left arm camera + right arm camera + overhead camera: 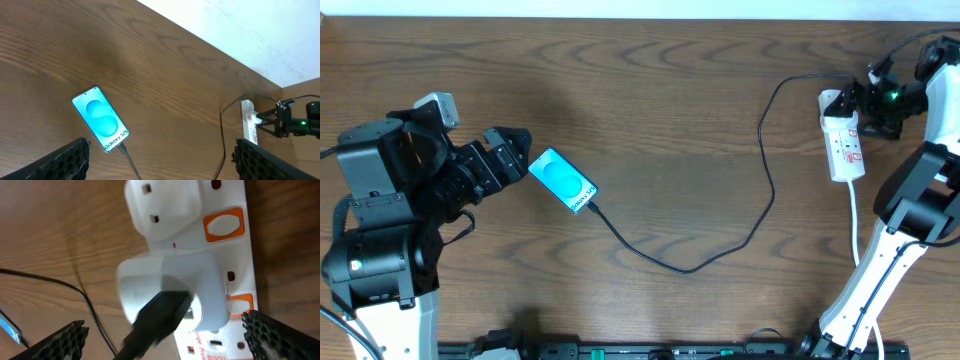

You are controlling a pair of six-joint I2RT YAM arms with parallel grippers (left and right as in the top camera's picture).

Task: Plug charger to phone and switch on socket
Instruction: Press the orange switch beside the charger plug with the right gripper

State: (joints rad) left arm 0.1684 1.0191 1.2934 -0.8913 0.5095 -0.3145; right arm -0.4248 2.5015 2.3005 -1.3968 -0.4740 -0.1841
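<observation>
Fingers apart on both: right gripper [853, 100] over white elongated power strip [844, 148], left gripper [518, 152] and flat teal-screened phone [562, 180] far from it. Misaimed pressing could drag the strip, unplugging the thin black cable [767, 190].

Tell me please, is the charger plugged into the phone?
Plugged in, apparently: the charger runs straight into the phone at its bottom edge, seen overhead and from the left wrist.
</observation>
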